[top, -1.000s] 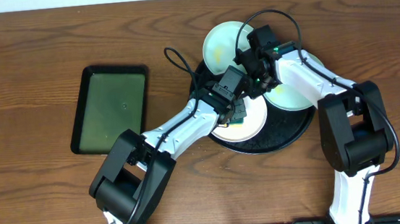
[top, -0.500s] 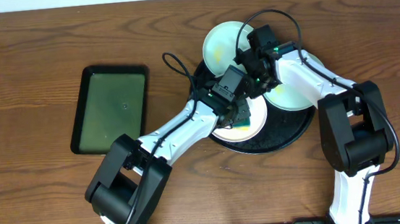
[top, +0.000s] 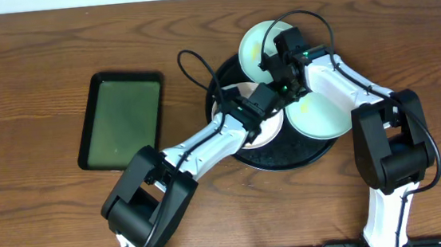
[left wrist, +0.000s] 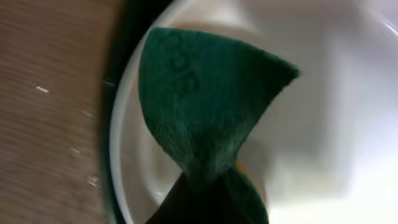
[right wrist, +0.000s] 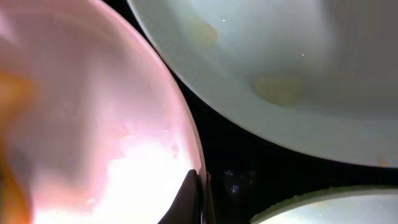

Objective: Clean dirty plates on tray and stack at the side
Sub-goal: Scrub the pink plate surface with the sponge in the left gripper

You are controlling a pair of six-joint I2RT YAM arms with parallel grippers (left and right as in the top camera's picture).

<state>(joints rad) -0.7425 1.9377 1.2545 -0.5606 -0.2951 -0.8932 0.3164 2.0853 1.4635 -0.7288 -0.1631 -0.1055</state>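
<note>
While the right end effector (right wrist: pixel 200 186) pinches the white plate (right wrist: pixel 93 124), the left (left wrist: pixel 196 186) holds a sponge (left wrist: pixel 205 99) on it.

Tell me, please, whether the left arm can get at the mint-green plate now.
Probably not easily: the right hand sits between the left hand and the mint-green plate, crowding the way.

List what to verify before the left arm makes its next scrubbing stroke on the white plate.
1. Left gripper jaws shut on the sponge: ok.
2. Sponge over the white plate: ok.
3. Right gripper jaws shut on the white plate's rim, steadying it: ok.
4. White plate free of smears: cannot tell, the sponge and arms hide much of it.
5. Neighbouring plate clean: not ok, yellowish smears show.
6. Any plate stacked beside the tray: not ok, none yet.
</note>
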